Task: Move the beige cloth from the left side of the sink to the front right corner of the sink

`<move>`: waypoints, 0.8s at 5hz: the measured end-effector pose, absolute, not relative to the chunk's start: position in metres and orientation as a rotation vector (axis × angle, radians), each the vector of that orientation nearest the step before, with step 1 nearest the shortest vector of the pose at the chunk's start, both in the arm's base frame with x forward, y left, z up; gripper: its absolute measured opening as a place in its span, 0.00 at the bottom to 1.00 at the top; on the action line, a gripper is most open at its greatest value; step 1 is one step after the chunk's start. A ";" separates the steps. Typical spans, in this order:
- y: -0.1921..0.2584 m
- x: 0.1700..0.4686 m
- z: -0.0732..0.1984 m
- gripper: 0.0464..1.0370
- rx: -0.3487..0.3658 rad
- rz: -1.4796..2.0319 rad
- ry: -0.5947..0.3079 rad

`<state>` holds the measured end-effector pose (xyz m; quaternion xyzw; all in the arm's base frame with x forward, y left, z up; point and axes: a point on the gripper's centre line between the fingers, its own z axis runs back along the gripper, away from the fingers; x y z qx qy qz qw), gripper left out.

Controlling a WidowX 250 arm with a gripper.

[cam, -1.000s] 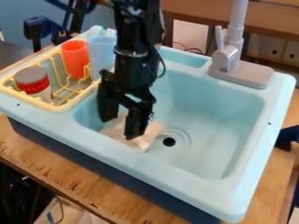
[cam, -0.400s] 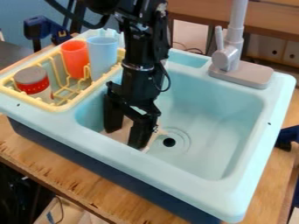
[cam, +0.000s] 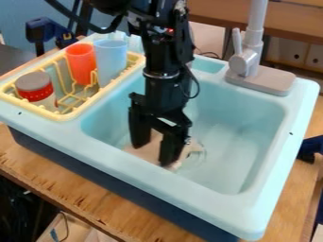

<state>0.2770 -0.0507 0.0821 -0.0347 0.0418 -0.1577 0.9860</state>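
Biggest first: a wooden bench (cam: 63, 189) runs underneath, and on it sits the light-blue toy sink (cam: 157, 182) with its dark-blue base. Down from the top comes the black arm (cam: 165, 90), upright over the left part of the basin. Over at the back right, there's the grey faucet (cam: 246, 61) on its flat foot; at the left end, the yellow wire rack (cam: 63, 115).

And here's the hand (cam: 153, 156), low in the basin, its two fingers well apart, one at the left and one nearer the front. Right there on the basin floor is a flat, pale pinkish-beige thing (cam: 148, 149), showing between the fingers and out to either side; whether they touch it, I cannot tell.

Back in the rack, a translucent blue cup (cam: 110, 54) stands beside an orange cup (cam: 82, 61), with a grey-lidded, red-banded jar (cam: 36, 87) nearer the front. Smallest of all, the drain ring (cam: 200, 151) peeks out just beside the pale thing.
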 end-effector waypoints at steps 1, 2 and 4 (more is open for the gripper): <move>-0.083 0.279 0.085 0.96 -0.199 -0.320 0.025; -0.109 0.272 0.084 0.96 -0.246 -0.371 0.056; -0.122 0.252 0.092 0.96 -0.205 -0.316 0.117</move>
